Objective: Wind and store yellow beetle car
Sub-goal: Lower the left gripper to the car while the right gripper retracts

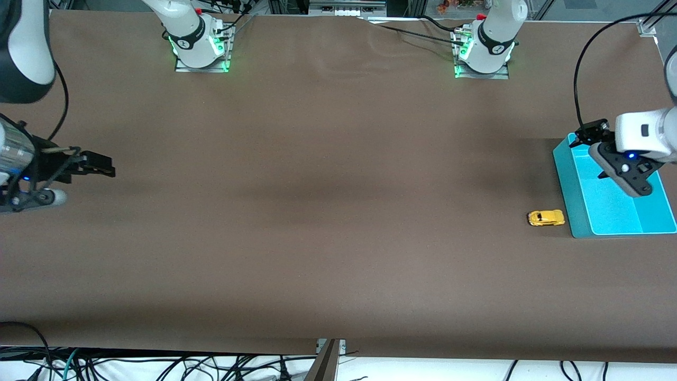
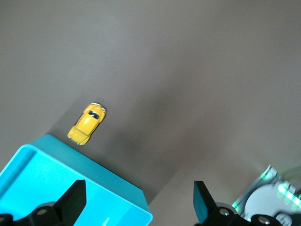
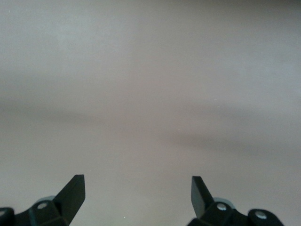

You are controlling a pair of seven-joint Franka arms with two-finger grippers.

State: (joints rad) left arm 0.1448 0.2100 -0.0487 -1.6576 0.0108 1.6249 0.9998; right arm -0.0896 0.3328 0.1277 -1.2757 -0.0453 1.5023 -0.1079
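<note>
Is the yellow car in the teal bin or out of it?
Out: the yellow beetle car sits on its wheels on the table beside the teal bin.

1. You are looking at a robotics lab, not a home or a shop.
2. Two robot bases are bolted on metal plates along one edge of a long table covered in plain brown cloth, their green status lights glowing.
3. Loose black cables lie tangled on the floor at the table's edge nearest the front camera.
4. Metal framing stands past the bases.
</note>
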